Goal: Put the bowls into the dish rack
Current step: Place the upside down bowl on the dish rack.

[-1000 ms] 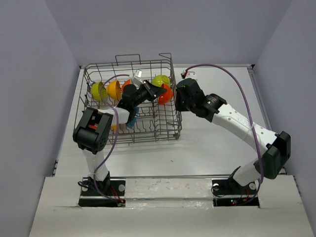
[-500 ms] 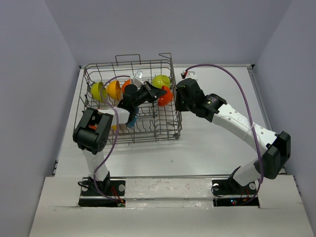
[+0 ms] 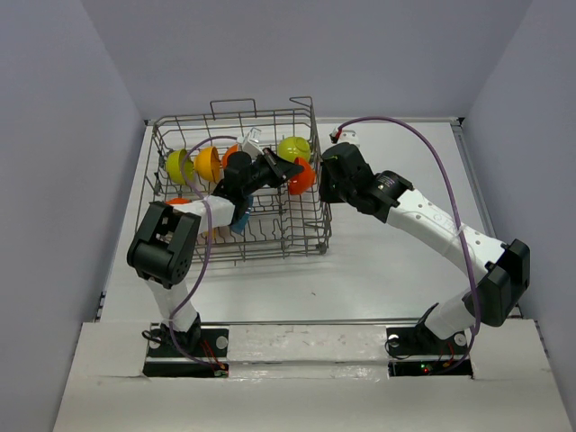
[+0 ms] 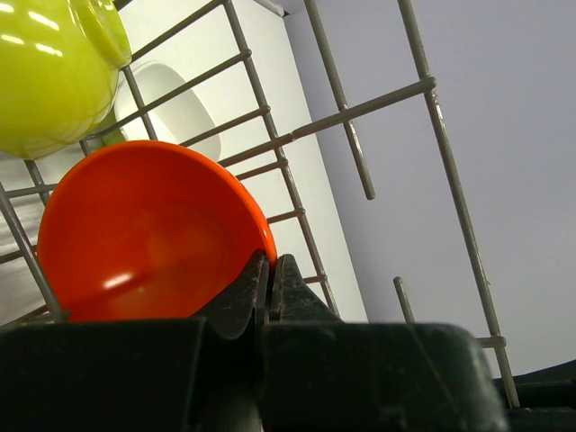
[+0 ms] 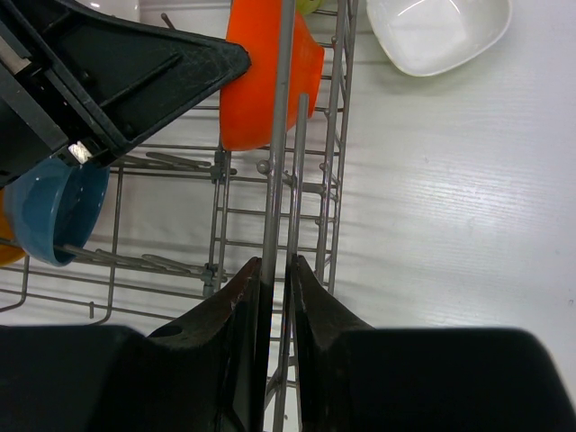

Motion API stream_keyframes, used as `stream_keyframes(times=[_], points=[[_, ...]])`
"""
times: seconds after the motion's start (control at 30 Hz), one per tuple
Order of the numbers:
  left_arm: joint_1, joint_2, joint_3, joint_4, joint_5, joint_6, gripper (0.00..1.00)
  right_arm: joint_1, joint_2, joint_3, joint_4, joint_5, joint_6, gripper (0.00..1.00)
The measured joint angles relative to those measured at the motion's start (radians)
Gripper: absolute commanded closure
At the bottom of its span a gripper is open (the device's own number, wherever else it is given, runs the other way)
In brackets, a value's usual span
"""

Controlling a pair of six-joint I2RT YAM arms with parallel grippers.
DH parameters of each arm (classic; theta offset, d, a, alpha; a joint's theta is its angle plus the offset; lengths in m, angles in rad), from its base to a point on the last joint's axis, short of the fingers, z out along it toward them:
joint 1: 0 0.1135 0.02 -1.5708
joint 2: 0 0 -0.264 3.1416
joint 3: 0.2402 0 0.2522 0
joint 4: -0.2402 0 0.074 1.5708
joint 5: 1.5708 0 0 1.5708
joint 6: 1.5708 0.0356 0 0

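The grey wire dish rack (image 3: 236,115) holds several bowls on edge: lime green (image 3: 180,166), orange-yellow (image 3: 209,162), another lime green (image 3: 293,147) and a teal one (image 3: 239,223). My left gripper (image 3: 293,169) reaches inside the rack. It is shut, and its tips (image 4: 270,261) rest against the rim of a red-orange bowl (image 4: 144,234) standing at the rack's right wall. My right gripper (image 3: 322,180) is outside that wall, shut on an upright rack wire (image 5: 284,135) that runs between its jaws (image 5: 277,263). A white bowl (image 5: 436,31) lies on the table beyond the rack.
The rack's tall right wall (image 3: 317,207) stands between the two grippers. White table (image 3: 396,270) stretches to the right of the rack. Grey walls close in the left, right and far sides. A purple cable (image 3: 423,148) arches over the right arm.
The left arm's elbow has swung a little left and towards the near edge, uncovering an orange bowl at the rack's left side. Both grippers and the red-orange bowl have barely moved.
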State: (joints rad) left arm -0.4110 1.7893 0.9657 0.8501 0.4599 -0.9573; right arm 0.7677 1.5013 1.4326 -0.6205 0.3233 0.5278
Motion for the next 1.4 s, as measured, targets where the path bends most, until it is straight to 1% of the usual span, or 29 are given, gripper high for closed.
stream_keyframes(times=[1.4], points=[[-0.014,-0.074,0.036,-0.245,-0.089,0.123,0.95,0.000,0.004,0.004,-0.001,0.000,-0.001,0.90]])
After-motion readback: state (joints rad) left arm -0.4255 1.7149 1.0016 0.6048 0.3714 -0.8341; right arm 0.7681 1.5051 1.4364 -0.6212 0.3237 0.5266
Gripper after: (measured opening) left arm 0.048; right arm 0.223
